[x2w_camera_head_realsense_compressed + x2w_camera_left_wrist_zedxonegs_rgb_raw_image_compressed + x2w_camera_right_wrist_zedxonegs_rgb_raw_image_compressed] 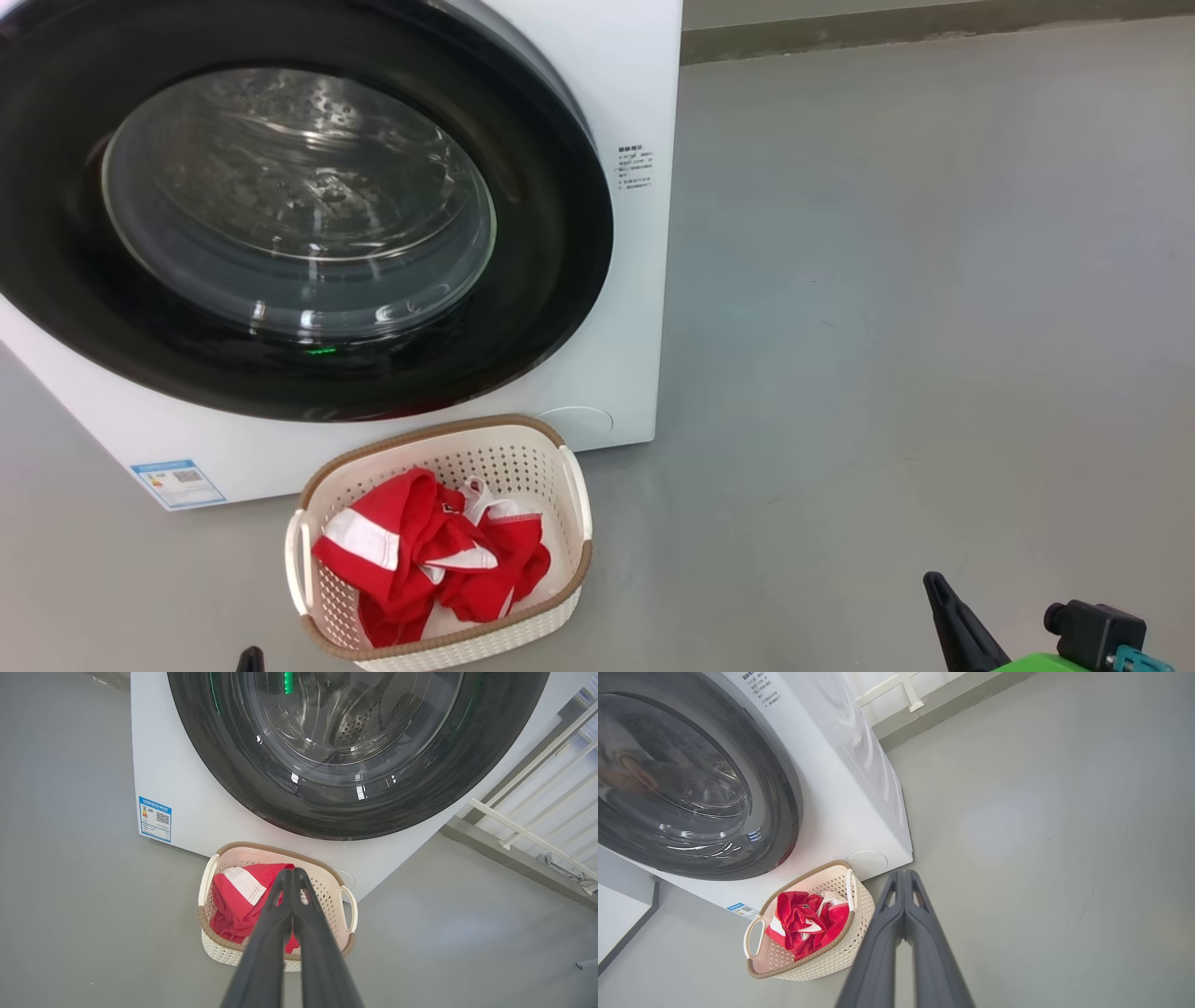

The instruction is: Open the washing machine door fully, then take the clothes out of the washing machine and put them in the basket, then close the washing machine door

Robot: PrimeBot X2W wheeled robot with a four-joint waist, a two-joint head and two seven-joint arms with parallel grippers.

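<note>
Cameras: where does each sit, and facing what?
Head view: on the head, looking down at the shut washing machine door and basket; right gripper lower right.
Left wrist view: on that wrist, facing door and basket along the shut left gripper.
Right wrist view: on that wrist, door from its right, shut fingers over floor.
All share the basket's clothes.

- The left gripper (292, 873) had two long, smooth, dark grey fingers (264, 956) tapering to rounded tips.
- The right gripper (904, 873) matched it, with narrow cut-outs near the tips.
- At five o'clock in the head view sat a black plug (1094, 631), a green plate (1038, 664) and a teal fitting (1144, 661).
</note>
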